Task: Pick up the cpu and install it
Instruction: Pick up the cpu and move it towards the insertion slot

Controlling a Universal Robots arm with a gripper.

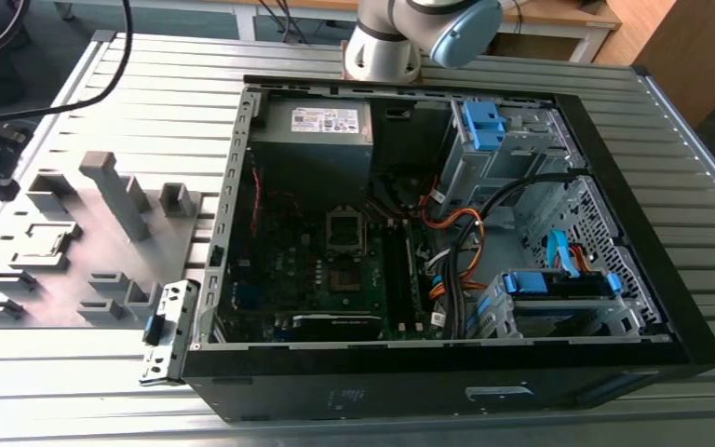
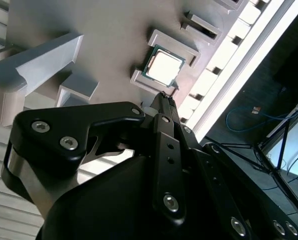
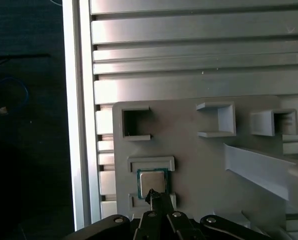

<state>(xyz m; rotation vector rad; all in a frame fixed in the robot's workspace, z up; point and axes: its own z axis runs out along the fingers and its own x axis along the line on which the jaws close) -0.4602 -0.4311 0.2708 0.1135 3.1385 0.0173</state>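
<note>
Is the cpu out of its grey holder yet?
No, the cpu lies flat in the grey holder, the gripper close by its edge.

In the exterior view, bright even light from above falls on the ribbed silver aluminium table [image 1: 72, 391] and casts only short soft shadows, while the inside of the open black computer case [image 1: 693, 345] lies dim. In the second wrist view the small square cpu [image 2: 164, 68] glares almost white on the pale grey plastic holder tray [image 2: 114, 35], and the black metal gripper [image 2: 165, 96] is a dark mass with small glints on its screws [image 2: 41, 127]. In the first wrist view the table's slats [image 3: 199, 50] shine in bright bands beside a nearly black floor [image 3: 24, 150].
</note>
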